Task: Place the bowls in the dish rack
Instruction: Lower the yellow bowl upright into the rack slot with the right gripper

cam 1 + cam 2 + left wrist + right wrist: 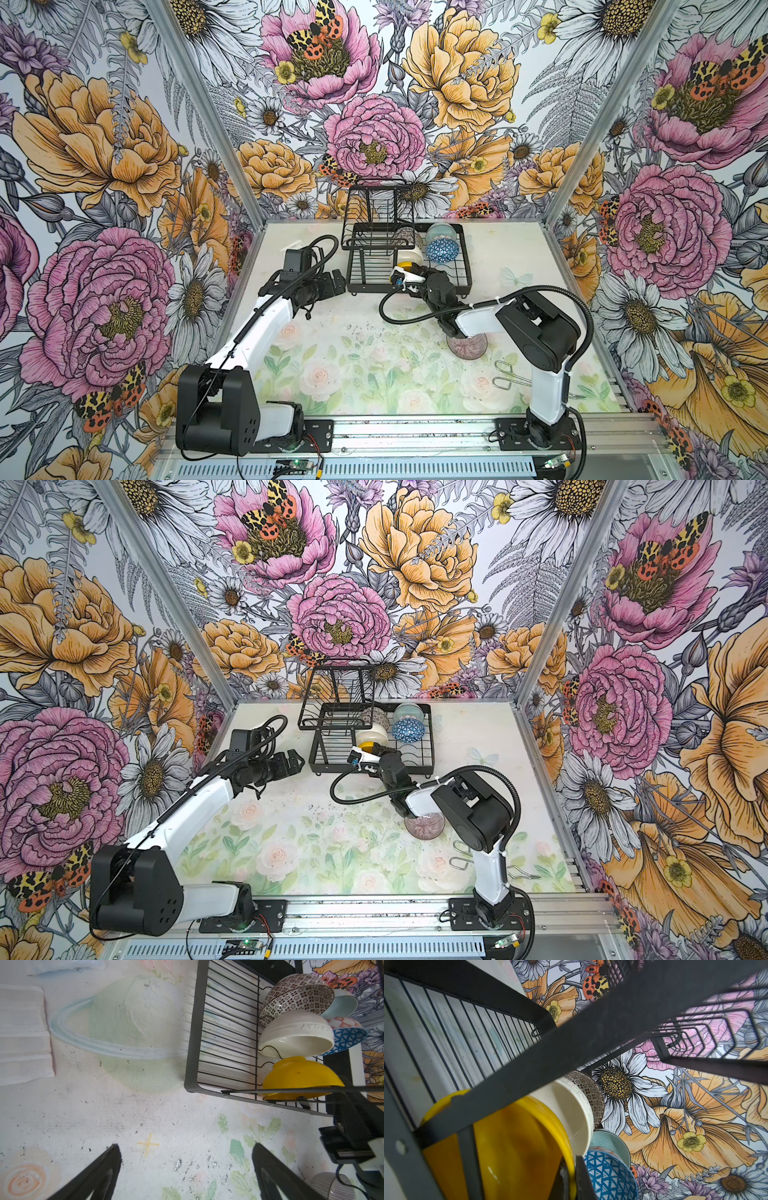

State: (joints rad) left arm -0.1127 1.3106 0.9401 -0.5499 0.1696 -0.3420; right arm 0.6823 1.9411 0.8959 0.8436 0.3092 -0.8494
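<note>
Our right hand [572, 1167] pinched the yellow bowl [517, 1147] inside the rack [192, 1043]. The purple bowl [467, 347] lay back under that arm, nearer it than our spread left hand [186, 1147].

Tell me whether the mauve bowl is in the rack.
No, the mauve bowl lies on the table, outside the dish rack.

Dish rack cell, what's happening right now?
The right gripper has its jaws shut on the rim of the yellow bowl, inside the front of the dish rack, next to the cream bowl. The mosaic bowl, teal bowl and blue bowl are racked. The left gripper hangs open over the table beside the rack, holding nothing. The mauve bowl is left on the table under the right arm, near the tongs.
</note>
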